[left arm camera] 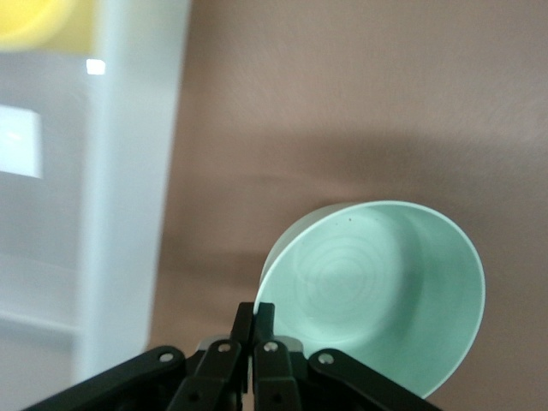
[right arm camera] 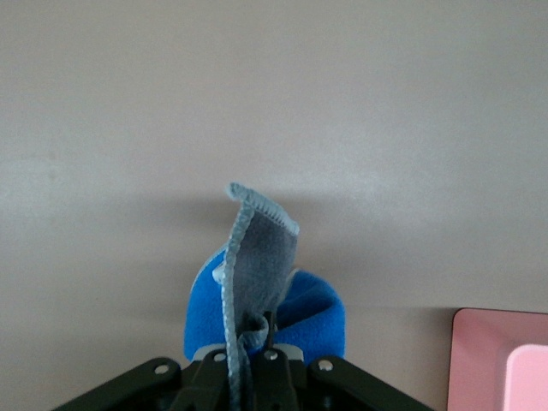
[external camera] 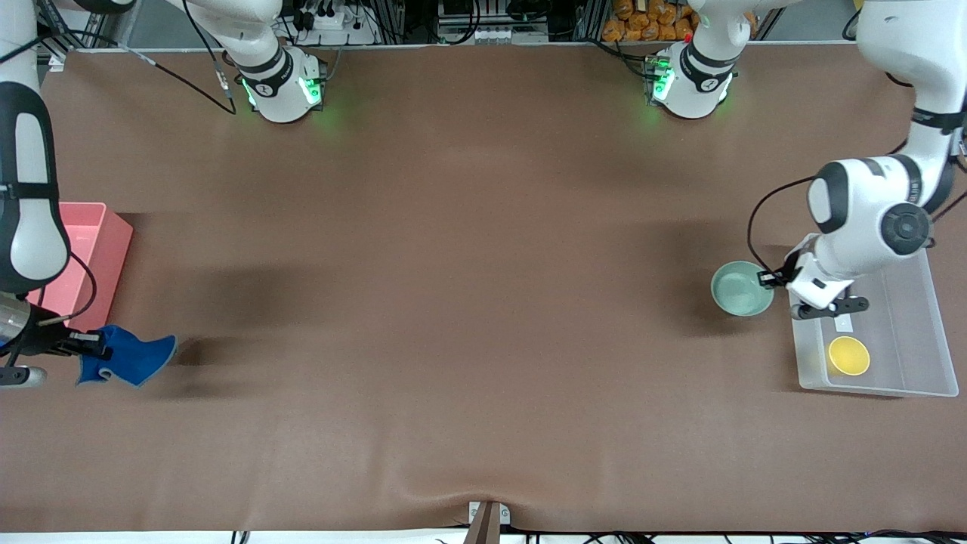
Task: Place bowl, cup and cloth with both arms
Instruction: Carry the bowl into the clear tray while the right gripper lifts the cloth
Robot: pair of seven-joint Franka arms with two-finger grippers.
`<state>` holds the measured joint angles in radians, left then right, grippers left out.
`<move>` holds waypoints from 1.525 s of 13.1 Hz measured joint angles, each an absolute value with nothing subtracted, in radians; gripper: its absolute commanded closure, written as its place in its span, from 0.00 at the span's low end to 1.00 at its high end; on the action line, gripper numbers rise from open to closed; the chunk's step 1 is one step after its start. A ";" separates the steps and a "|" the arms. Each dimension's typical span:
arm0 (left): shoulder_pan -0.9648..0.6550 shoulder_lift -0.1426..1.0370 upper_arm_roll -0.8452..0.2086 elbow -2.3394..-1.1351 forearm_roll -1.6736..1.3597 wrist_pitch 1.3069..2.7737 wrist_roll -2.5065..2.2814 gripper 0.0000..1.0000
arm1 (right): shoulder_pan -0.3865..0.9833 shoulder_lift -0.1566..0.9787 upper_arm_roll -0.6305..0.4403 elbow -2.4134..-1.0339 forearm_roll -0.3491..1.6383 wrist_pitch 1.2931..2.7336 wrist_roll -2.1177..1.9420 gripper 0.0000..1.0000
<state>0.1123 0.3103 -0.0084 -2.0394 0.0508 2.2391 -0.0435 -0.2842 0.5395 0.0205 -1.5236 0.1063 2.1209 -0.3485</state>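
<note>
- Left gripper [external camera: 772,278]: clamped on the rim of the bowl [external camera: 741,288], glossy, round, mint-green, held over the table just beside the clear bin [external camera: 929,332].
- Right gripper [external camera: 89,345]: pinching the cloth [external camera: 130,360], soft blue fabric with grey trim, hanging near the pink bin [external camera: 113,249].
- Cup [external camera: 848,355]: yellow, round, in the clear bin.
- Risks: the smooth rim may slip from a 2-finger pinch; the drooping cloth may snag on the pink bin's wall.

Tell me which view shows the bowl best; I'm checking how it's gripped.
The left wrist view: the bowl is large in it, with the left gripper shut on its rim. The front view shows the bowl small, beside the clear bin, its grip partly hidden. The right wrist view doesn't show it.
</note>
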 measured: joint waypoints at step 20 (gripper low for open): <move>0.494 0.594 -0.012 -1.683 0.005 2.189 0.609 1.00 | -0.455 0.301 0.001 -1.463 -0.130 1.667 -0.518 1.00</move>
<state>0.4943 0.5938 -0.0116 -1.6833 0.0049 2.1894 0.6089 -0.4554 0.3012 0.0007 -1.4630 -0.1304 1.6670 -0.5183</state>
